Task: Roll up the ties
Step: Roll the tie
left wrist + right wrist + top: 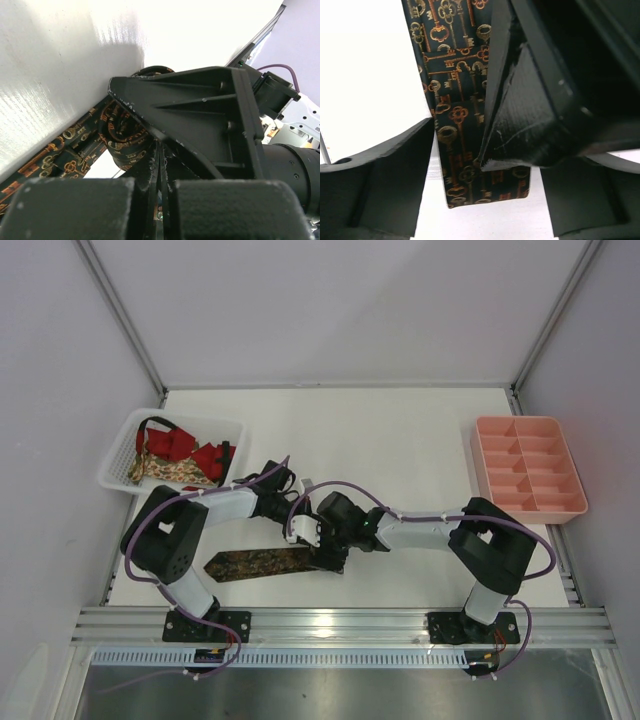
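On the white table (400, 440) we see the dark key-patterned tie (260, 564) lying flat near the front edge, between the arm bases. The right gripper (485, 170) straddles it, jaws apart. The left gripper (158, 147) is clenched at the small coil (125, 137); we cannot tell whether it pinches fabric. We judge the coil could spring loose if the crowded fingers knock it. The tie's long axis runs left-right, with the pointed tip to the left and the rolled end at centre.

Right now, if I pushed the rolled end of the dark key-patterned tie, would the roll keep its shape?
Probably not. The dark tie lies flat and limp on the table, so it looks floppy. Its rolled end seems loosely wound and could unwind or roll aside. The weave looks smooth, perhaps slippery.
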`<state>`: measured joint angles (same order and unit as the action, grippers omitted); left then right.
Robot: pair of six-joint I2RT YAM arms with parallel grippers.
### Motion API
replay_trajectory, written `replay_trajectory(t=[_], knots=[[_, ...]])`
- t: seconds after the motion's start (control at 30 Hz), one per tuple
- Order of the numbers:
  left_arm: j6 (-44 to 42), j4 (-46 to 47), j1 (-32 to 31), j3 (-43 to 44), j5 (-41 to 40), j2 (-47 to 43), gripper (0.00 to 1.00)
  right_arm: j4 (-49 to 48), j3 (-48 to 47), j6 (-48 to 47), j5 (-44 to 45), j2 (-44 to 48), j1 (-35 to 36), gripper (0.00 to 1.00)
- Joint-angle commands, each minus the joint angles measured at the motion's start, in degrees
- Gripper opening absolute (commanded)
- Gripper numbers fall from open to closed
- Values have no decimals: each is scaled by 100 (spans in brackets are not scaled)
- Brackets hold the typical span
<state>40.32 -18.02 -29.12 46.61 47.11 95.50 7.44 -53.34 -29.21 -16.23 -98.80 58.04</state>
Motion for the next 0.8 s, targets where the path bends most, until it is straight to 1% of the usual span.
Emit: replay_trajectory(t=[0.0, 0.03, 0.27, 0.37, 0.47, 0.6, 0.63, 0.67, 0.7, 0.73, 0.77], knots=[[-94, 97, -32, -64, 184, -49, 2, -15, 122, -93, 209, -113, -38, 81], [-103, 97, -32, -64, 193, -49, 2, 3, 122, -85, 173, -121, -38, 76], [-147, 27, -32, -38, 132, -58, 2, 134, 78, 12, -47, -174, -56, 61], [-138, 9, -32, -12, 114, -67, 2, 187, 70, 47, -126, -174, -73, 51], [-129, 18, -32, 15, 105, -41, 2, 205, 78, 82, -144, -157, -91, 49], [-129, -8, -32, 58, 79, -32, 2, 188, 43, 179, -188, -113, -152, 50], [-129, -8, -23, 76, 61, -32, 2, 196, 26, 249, -188, -87, -170, 52], [-120, -17, -32, 85, 61, -32, 2, 170, 8, 319, -196, -69, -205, 57], [-112, -17, -32, 120, 70, -32, 2, 126, 17, 415, -205, -17, -284, 66], [-112, -26, -32, 138, 61, -32, 2, 4, 52, 512, -197, 97, -328, 98], [-112, -43, -32, 164, 70, -32, 2, -67, 87, 626, -136, 185, -355, 100]])
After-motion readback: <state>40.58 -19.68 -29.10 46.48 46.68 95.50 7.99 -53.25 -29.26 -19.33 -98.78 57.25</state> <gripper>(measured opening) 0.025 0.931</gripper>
